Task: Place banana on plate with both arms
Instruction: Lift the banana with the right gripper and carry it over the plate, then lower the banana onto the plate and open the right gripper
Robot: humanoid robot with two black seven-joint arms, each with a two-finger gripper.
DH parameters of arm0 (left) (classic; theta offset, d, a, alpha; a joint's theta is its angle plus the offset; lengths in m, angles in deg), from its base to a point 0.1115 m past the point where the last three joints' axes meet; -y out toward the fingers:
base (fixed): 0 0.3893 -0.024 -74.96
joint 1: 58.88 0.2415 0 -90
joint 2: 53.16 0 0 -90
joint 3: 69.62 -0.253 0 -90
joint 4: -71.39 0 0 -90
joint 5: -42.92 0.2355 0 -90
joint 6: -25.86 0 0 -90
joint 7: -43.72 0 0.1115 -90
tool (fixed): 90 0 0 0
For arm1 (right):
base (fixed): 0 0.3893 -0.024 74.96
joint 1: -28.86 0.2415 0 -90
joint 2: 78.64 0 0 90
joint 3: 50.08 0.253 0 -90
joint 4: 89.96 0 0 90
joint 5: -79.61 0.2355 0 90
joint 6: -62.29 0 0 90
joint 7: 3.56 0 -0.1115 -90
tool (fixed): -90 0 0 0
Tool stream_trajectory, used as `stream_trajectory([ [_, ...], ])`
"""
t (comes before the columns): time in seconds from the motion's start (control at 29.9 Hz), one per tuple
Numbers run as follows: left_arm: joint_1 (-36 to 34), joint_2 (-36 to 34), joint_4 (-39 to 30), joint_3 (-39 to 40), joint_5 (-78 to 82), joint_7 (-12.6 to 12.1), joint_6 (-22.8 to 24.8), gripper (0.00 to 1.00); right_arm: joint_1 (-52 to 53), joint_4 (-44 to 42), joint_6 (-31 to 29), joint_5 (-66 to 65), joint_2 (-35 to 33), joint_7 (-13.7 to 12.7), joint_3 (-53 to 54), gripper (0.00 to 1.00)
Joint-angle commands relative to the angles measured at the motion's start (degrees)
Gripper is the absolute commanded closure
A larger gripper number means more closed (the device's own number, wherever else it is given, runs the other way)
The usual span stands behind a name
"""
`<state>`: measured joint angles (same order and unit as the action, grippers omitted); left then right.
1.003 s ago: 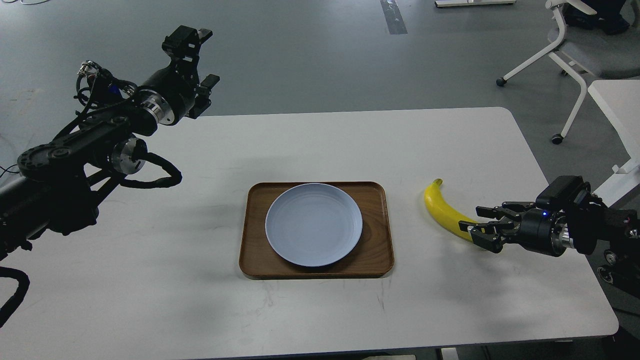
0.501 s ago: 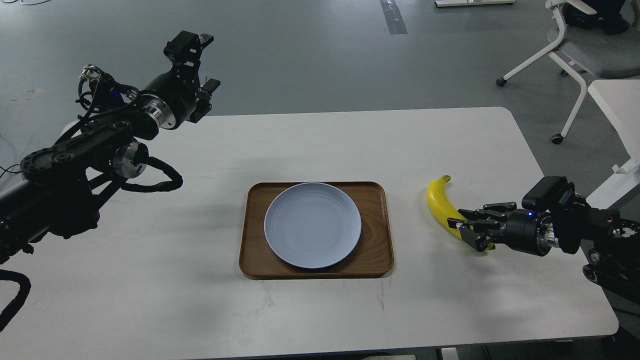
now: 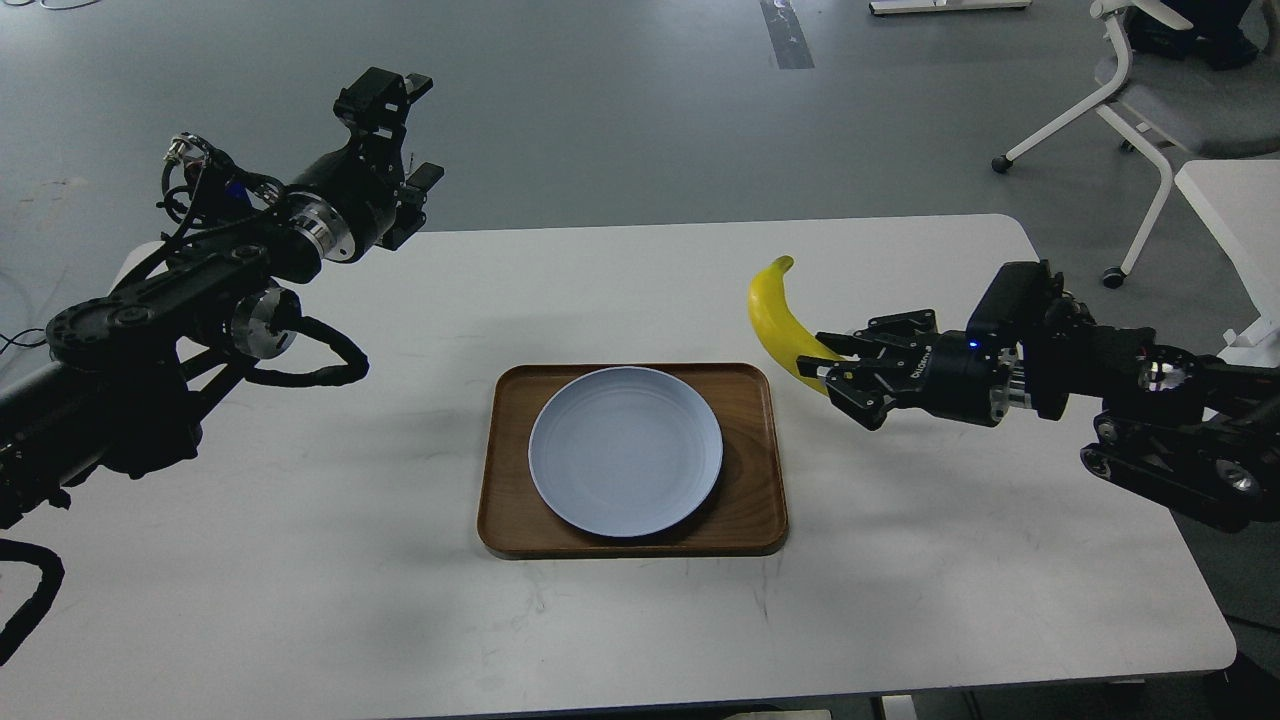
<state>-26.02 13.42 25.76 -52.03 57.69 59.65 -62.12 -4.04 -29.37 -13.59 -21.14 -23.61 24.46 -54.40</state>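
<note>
The yellow banana (image 3: 775, 312) hangs in the air above the table, just right of the tray's far right corner, stem end up. My right gripper (image 3: 838, 372) is shut on its lower end and holds it clear of the table. The pale blue-grey plate (image 3: 626, 449) lies empty on a brown wooden tray (image 3: 755, 500) at the table's middle. My left gripper (image 3: 398, 130) is raised above the table's far left corner, its fingers apart and empty.
The white table (image 3: 900, 600) carries only the tray and plate. A white office chair (image 3: 1150, 110) stands on the floor at the back right. A second white table's corner (image 3: 1235, 210) shows at the right edge.
My right gripper has closed on the banana's lower end, lifted it off the table and carried it up and left toward the tray. My left arm has barely moved.
</note>
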Motion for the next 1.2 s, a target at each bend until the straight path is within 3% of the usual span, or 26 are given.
stream_trajectory([
  [0.0,0.1,-0.3,0.0,0.0,0.0,0.1,-0.4,0.02,1.7,-1.4,0.2,0.0,4.5,0.0,-1.6,0.94],
  [0.23,0.3,-0.4,0.0,0.1,0.0,0.1,-0.7,0.02,2.0,-6.4,0.1,0.0,15.6,0.0,-5.0,0.94],
  [0.57,1.1,-1.1,0.0,0.2,-0.1,0.1,-1.4,0.02,1.4,-11.5,0.1,0.6,23.2,0.0,-6.7,0.87],
  [0.6,1.2,-1.4,0.0,0.2,-0.1,0.1,-1.4,0.02,1.4,-11.5,-0.1,0.7,23.8,0.0,-6.7,0.78],
  [0.64,1.3,-1.7,0.0,0.2,0.0,0.1,-1.4,0.02,1.3,-11.4,0.0,0.9,23.9,0.0,-6.8,0.55],
  [0.67,1.4,-1.8,0.0,0.2,0.0,0.1,-1.4,0.02,1.3,-11.4,0.0,0.9,23.9,0.0,-6.8,0.41],
  [0.7,1.4,-1.8,0.0,0.2,0.0,0.1,-1.4,0.02,1.3,-11.4,0.0,1.1,23.9,0.0,-6.8,0.09],
  [0.74,1.4,-1.9,0.0,0.2,0.0,0.1,-1.4,0.02,1.3,-11.4,0.0,1.2,23.9,0.0,-6.8,0.02],
  [1.17,1.7,-1.9,0.0,0.1,0.0,0.0,-1.0,0.02,2.1,-10.8,0.4,6.2,19.3,0.0,-4.3,0.01],
])
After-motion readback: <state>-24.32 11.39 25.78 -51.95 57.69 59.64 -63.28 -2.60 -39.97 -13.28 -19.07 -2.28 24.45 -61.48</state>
